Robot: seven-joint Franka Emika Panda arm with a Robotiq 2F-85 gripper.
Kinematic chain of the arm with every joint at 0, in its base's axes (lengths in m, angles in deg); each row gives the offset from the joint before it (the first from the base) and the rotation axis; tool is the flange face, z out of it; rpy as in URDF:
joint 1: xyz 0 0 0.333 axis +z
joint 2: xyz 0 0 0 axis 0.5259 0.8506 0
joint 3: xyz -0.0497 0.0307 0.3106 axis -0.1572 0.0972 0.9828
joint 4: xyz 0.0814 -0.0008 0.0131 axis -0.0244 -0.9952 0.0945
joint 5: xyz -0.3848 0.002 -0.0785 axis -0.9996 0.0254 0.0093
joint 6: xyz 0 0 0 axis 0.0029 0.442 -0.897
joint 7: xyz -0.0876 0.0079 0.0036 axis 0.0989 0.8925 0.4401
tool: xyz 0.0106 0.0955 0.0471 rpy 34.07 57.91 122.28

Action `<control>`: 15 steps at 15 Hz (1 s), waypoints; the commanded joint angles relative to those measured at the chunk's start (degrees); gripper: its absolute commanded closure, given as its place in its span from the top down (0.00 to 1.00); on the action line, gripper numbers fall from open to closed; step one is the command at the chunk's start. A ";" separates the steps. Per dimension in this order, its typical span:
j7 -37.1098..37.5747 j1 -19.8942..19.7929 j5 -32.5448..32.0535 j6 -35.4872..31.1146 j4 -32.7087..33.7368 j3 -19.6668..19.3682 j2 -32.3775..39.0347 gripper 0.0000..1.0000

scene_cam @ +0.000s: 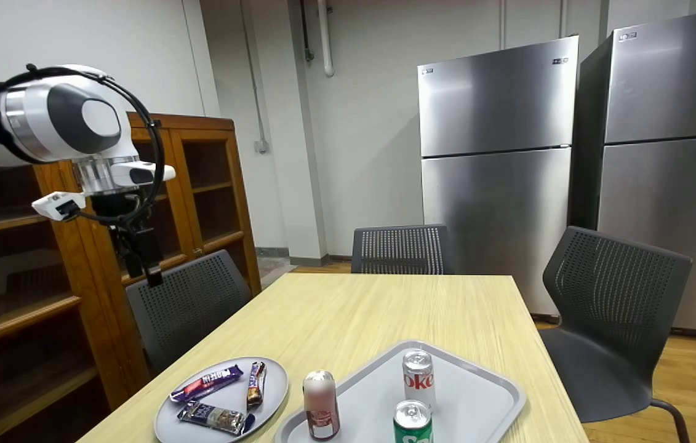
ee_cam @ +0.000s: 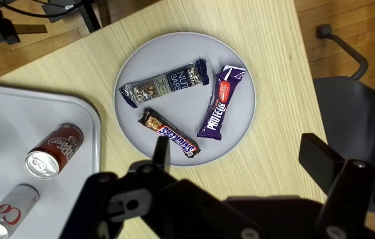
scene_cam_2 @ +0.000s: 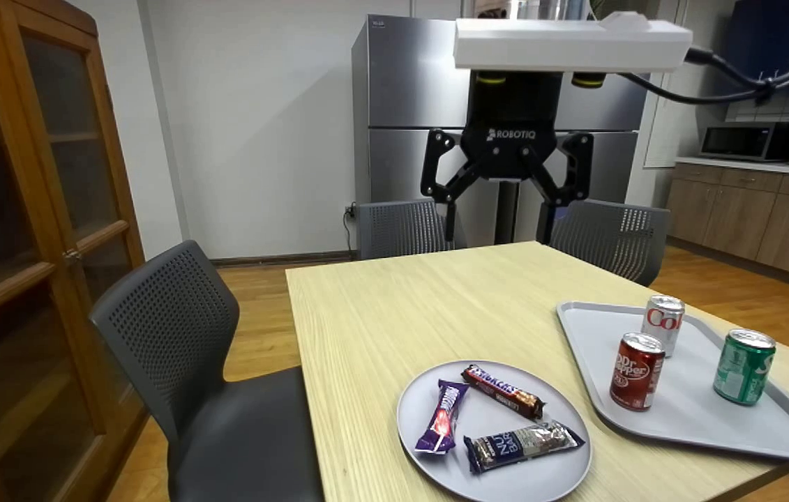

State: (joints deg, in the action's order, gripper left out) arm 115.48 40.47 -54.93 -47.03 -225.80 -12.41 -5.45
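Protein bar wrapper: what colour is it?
The protein bar wrapper is mostly purple, with some red and white; it shows best in the wrist view.

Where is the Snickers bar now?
In the wrist view, the Snickers bar lies on the gray plate, below the nut bar and left of the purple protein bar.

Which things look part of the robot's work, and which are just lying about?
Likely the work: open gripper, plate, Snickers, nut bar, protein bar; perhaps tray, Dr Pepper can, Coke can, green can.
Just around: chairs, refrigerators, wooden cabinet, microwave.
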 commanded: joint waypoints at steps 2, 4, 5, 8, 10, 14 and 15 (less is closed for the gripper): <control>3.98 1.00 -0.05 -5.18 -1.18 0.64 3.94 1.00; 4.76 1.10 -0.78 -7.09 -1.21 0.47 6.18 1.00; 5.01 1.05 -1.16 -7.84 -1.07 0.28 7.46 1.00; 4.75 1.22 -1.38 -9.50 -0.37 -0.50 11.07 1.00; 4.67 1.38 -1.59 -10.48 0.05 -1.06 13.42 1.00; 5.46 1.76 -2.95 -12.01 0.97 -2.41 17.64 1.00; 5.91 1.90 -3.50 -12.25 1.32 -2.79 18.64 1.00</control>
State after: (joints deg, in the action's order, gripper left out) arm 118.36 41.38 -55.98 -58.41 -226.52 -13.86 9.76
